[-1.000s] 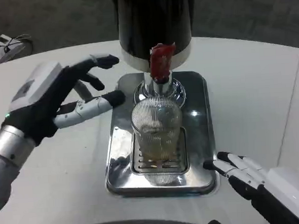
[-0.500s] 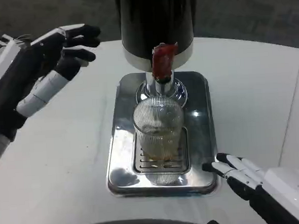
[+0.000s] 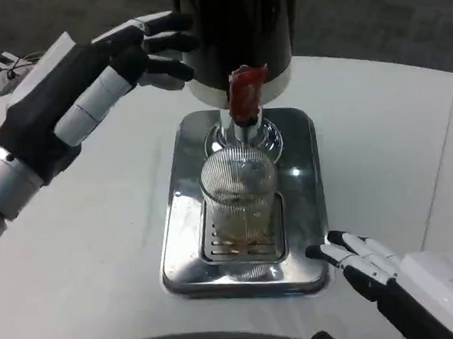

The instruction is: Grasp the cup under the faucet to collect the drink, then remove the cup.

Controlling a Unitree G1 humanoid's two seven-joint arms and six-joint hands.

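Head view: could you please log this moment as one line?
left hand: open, raised beside black dispenser | right hand: open, by steel drip tray | ribbed clear glass cup: under faucet

The left hand [image 3: 83, 94] is raised at the upper left, its silver forearm [image 3: 1, 191] angled up from the left edge; the fingers [image 3: 161, 44] are stretched out and spread toward the right, with nothing held. The right hand [image 3: 391, 278] is kept low at the lower right corner, its fingers [image 3: 343, 256] extended leftward and apart, nothing grasped.
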